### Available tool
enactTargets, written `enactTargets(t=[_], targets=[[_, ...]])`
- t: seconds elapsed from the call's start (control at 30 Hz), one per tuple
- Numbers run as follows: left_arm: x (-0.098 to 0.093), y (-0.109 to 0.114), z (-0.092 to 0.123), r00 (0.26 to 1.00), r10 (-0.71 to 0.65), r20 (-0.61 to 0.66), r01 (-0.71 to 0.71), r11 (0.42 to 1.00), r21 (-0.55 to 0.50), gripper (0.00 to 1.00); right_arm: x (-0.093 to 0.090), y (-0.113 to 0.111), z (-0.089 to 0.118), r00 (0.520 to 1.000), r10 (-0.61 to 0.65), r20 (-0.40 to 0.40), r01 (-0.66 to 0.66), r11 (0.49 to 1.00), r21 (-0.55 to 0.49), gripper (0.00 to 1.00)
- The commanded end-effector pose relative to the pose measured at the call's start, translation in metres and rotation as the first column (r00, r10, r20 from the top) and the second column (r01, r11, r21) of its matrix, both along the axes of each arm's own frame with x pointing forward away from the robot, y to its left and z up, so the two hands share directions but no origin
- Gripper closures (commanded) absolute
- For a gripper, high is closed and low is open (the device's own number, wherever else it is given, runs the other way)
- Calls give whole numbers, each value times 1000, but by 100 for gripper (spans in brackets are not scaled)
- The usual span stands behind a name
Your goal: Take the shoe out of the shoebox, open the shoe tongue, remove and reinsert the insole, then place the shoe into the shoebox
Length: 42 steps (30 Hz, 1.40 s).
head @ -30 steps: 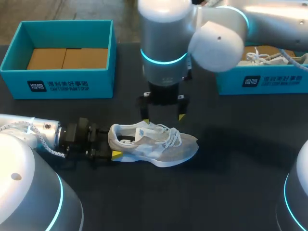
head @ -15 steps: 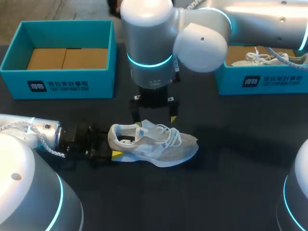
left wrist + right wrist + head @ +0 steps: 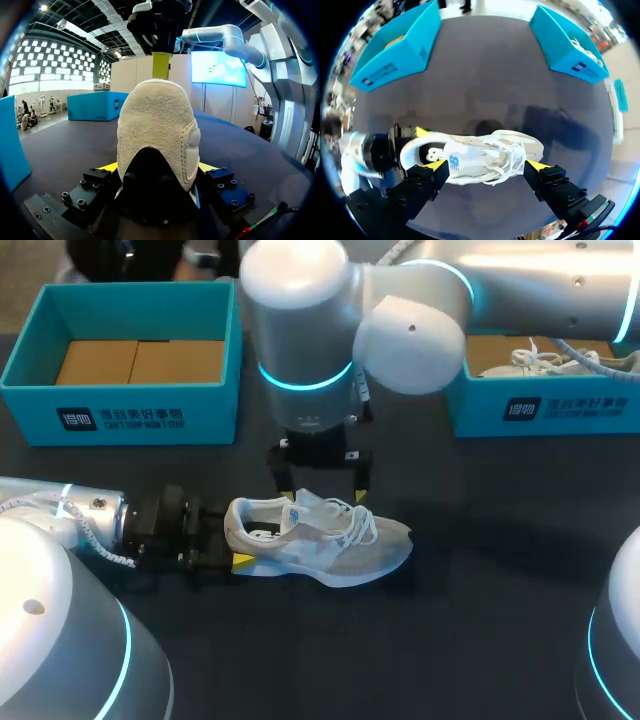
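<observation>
Our left jaws clench the shoe (image 3: 320, 540) heel, yellow tips (image 3: 109, 167) mostly hidden; right jaws hang released above laces (image 3: 356, 521).

head view: fixed camera, high and behind the robot, facing down on the table (image 3: 480, 620) from afar; shoe (image 3: 318, 538) just off centre toward 6 o'clock. left wrist view: low over the tabletop, facing level along the left gripper (image 3: 157, 167) into the shoe's heel, very near. right wrist view: directly above the shoe, facing down past the right gripper (image 3: 486, 165). all three views share the shoe; head and right wrist views also share the shoebox (image 3: 120, 418) at 10 o'clock.
</observation>
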State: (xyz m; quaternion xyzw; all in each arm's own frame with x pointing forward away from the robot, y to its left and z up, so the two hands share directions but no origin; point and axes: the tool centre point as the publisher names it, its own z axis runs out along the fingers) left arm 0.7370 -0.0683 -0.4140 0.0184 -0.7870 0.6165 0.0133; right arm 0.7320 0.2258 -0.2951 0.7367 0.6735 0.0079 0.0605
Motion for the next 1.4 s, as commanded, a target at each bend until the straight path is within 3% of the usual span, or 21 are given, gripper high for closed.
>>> enactTargets(t=[0.03, 0.8, 1.4], targets=[[0, -2, -2, 1000, 3, 0, -3, 1000, 4, 100, -4, 16, 1, 998, -62, 31, 64, 996, -61, 0], [0, -2, -2, 1000, 3, 0, -3, 1000, 4, 100, -14, 51, -35, 998, -67, 14, 68, 972, -224, 0], [0, -2, -2, 1000, 3, 0, -3, 1000, 4, 100, -11, 36, -59, 990, -142, 16, 138, 914, -382, 0]])
